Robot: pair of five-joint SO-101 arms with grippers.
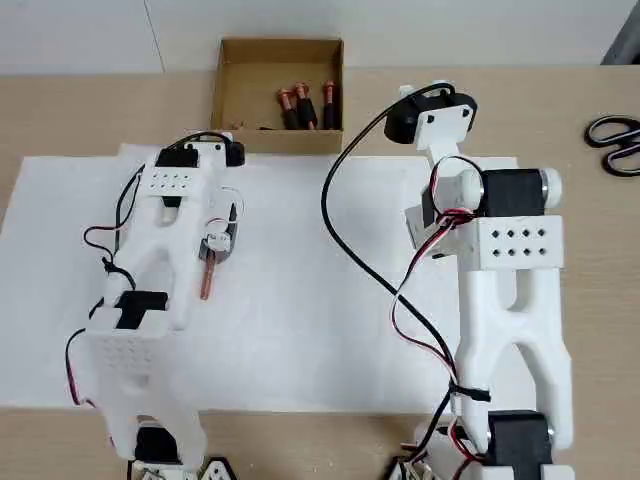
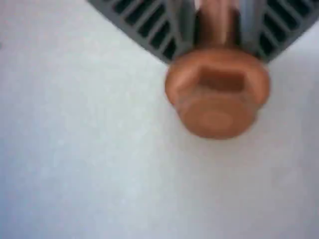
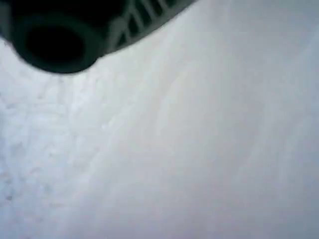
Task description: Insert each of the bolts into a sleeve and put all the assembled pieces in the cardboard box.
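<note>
Three assembled pieces (image 1: 305, 105) lie in the cardboard box (image 1: 228, 95) at the table's far edge. Over the white paper (image 1: 300, 340), the left gripper (image 1: 216, 247) pinches a copper bolt (image 1: 207, 278), while the right gripper (image 1: 417, 224) is closed around a black sleeve (image 3: 50, 46).

Copper bolt (image 2: 217, 94), black sleeve (image 3: 62, 64), brown cardboard box (image 1: 232, 100), white sheet (image 1: 300, 330)

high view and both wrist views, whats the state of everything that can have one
left gripper: shut on bolt
bolt: held, not yet assembled
right gripper: shut on sleeve
sleeve: held, hollow end empty
cardboard box: open on top, three assembled pieces inside
</note>
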